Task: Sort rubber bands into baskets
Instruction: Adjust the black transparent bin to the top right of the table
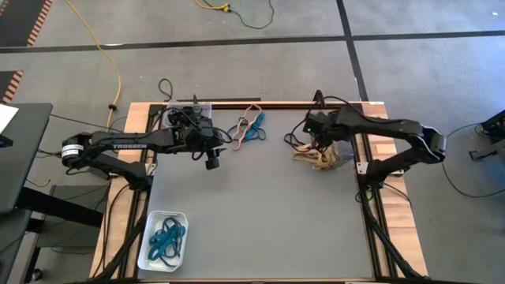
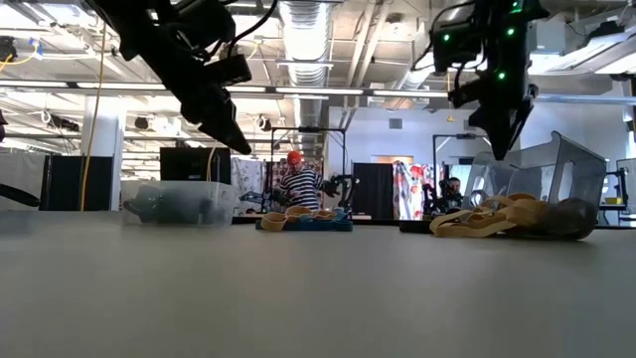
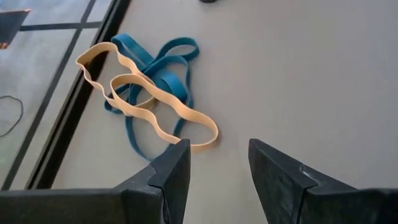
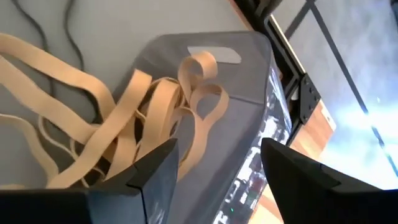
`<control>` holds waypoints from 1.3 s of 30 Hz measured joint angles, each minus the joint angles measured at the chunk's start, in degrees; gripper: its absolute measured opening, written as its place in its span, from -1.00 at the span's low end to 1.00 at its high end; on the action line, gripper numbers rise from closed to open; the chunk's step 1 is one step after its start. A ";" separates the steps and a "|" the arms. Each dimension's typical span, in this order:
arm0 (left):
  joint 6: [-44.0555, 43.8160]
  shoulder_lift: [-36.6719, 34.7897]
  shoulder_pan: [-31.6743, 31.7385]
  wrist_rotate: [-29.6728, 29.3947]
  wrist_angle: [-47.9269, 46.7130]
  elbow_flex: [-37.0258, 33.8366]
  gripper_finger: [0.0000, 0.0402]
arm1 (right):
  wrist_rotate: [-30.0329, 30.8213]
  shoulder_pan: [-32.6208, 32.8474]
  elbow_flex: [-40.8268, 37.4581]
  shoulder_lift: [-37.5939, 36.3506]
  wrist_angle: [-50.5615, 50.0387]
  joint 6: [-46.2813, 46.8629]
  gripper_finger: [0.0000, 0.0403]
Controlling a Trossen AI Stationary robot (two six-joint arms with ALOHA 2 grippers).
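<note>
A loose heap of tan and teal rubber bands (image 1: pixel 248 128) lies on the grey table near its far edge, and shows close up in the left wrist view (image 3: pixel 149 102). My left gripper (image 1: pixel 212 162) hangs open above the table, just left of the heap (image 3: pixel 217 163). A dark grey basket (image 4: pixel 249 68) stands tilted at the far right (image 2: pixel 566 169), with tan bands (image 1: pixel 316 160) spilling from it onto the table. My right gripper (image 4: pixel 217 165) hangs open above those bands (image 2: pixel 497 149). Neither gripper holds anything.
A white basket (image 1: pixel 150 225) with teal bands stands at the near left. A clear basket (image 2: pixel 184 202) with dark contents sits at the far left, partly under my left arm. The table's middle and near right are bare grey surface. People and equipment show in the room beyond.
</note>
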 joint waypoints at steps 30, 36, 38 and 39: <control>0.46 0.00 0.00 0.00 2.18 -0.04 -0.24 | 6.05 -1.64 6.32 18.74 -17.22 14.39 0.28; 0.92 0.00 0.00 0.00 1.80 -0.05 -0.24 | 7.52 -3.54 5.79 20.02 -18.44 17.87 0.28; 1.32 0.00 -0.01 0.00 1.54 -0.07 -0.24 | 7.45 -3.76 5.23 20.03 -17.14 17.91 0.26; 1.37 0.00 -0.01 0.00 1.54 -0.07 -0.24 | 7.41 -3.81 5.02 20.03 -16.68 17.91 0.24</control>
